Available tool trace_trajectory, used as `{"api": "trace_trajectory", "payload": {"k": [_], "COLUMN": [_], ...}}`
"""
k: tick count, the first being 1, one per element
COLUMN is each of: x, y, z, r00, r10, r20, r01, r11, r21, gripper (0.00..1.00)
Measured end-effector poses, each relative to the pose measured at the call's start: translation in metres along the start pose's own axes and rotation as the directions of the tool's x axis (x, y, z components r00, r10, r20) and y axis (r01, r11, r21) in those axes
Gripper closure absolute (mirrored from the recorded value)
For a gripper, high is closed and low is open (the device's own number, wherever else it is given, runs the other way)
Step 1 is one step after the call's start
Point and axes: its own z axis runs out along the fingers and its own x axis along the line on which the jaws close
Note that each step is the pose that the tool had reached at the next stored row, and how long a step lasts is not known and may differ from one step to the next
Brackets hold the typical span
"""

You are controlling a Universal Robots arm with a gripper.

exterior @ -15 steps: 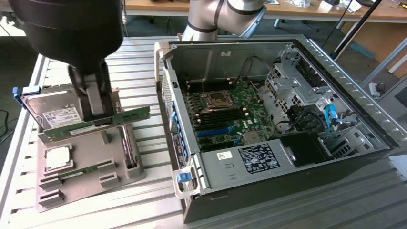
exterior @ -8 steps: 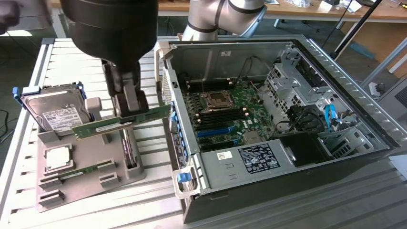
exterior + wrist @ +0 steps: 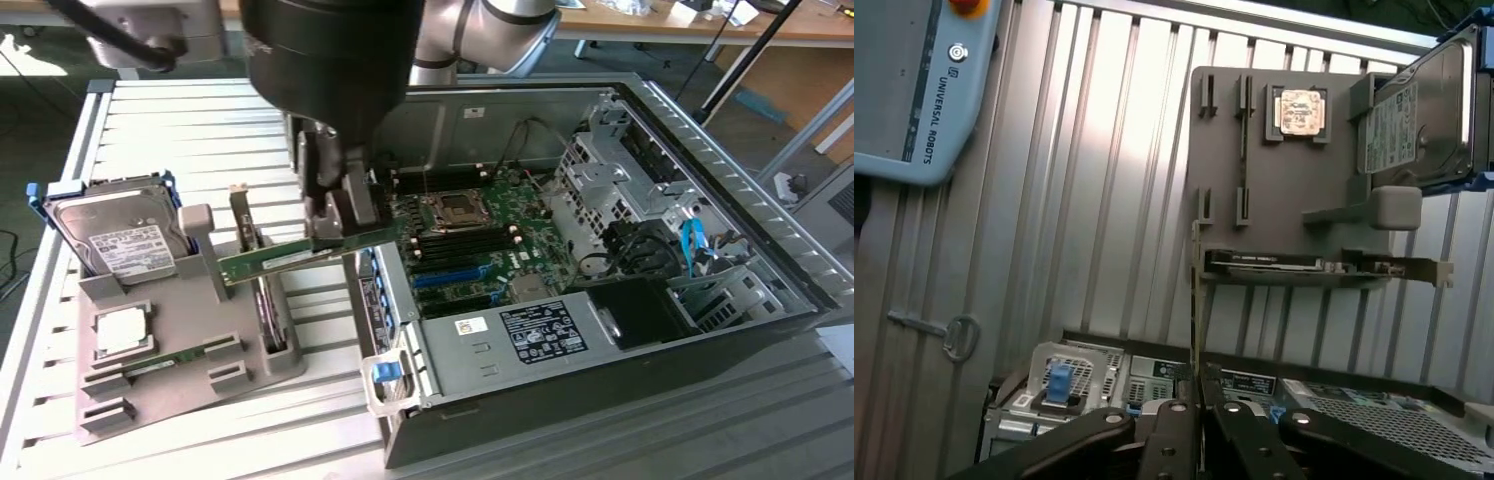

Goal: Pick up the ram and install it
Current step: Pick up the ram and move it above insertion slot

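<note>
Arm [image 3: 487, 35] reaching down, hand [image 3: 344, 232] vertical, fingers [image 3: 324, 205] clamped on the ram [image 3: 274, 262].

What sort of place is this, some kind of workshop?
Probably a robotics lab or test bench for computer assembly: a robot arm holds a ram beside an open PC case and a parts holder.

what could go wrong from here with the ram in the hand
The hand grips the ram near its middle, but it may still tilt or slip. One free end hangs close to the upright expansion card in the holder and might catch it. The case wall sits close by too, a possible snag.
</note>
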Motion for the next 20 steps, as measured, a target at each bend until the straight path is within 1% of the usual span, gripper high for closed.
{"api": "trace_trajectory", "payload": {"k": [7,9,20], "x": [0.005,0.007,0.016], "y": [-0.0312,-0.0431,-0.0928], "z": [-0.0011,-0.0014,-0.0027], "r00": [1.0,1.0,1.0], "r10": [0.0,0.0,0.0], "r20": [-0.0001,0.0,0.0], "r01": [0.0,0.0,0.0], "r11": [1.0,1.0,1.0], "r21": [0.0,0.0,0.0], "gripper": [0.87,0.87,0.87]}}
